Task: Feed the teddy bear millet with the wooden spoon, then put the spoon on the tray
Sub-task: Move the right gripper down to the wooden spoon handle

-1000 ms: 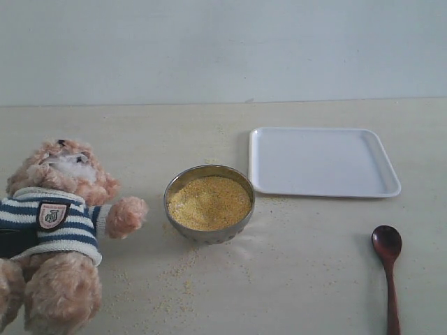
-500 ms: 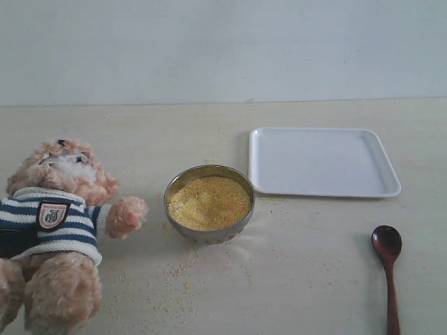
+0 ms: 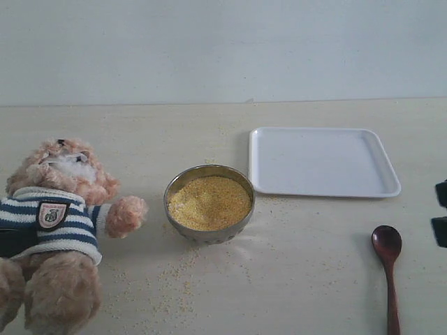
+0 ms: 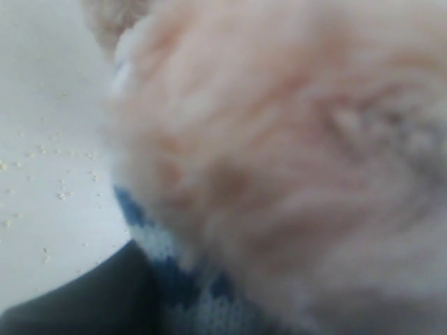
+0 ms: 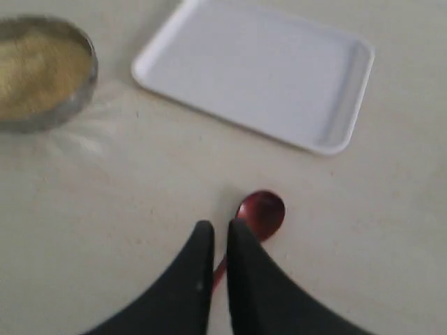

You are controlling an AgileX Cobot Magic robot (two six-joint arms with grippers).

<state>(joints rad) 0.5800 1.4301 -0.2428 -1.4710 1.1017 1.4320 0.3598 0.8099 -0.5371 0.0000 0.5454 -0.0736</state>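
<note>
Dark parts of the right end effector (image 5: 218, 225) have come into the exterior view at the far-right edge, just right of the wooden spoon (image 3: 388, 265). A second ago that edge showed only bare bench (image 3: 300, 279). Nothing else has shifted.

The spoon lies flat on the bench at the near right, bowl end towards the tray (image 3: 325, 162) and handle running off the near edge. From the wrist camera the fingers hang over the handle just behind the spoon's bowl, parted only by a thin slit and gripping nothing.

The millet (image 3: 209, 202) fills the steel bowl (image 3: 209, 236) at centre, with loose grains scattered around it. The teddy bear (image 3: 59, 230) sits at the near left.

A dark part of the left end effector (image 4: 77, 307) shows against the bear's fur and striped shirt, but I cannot tell whether it is clamped on the bear.

This looks like the approach to pick up the spoon; scooping and feeding have not begun. The slit seems too narrow yet to straddle the handle.
</note>
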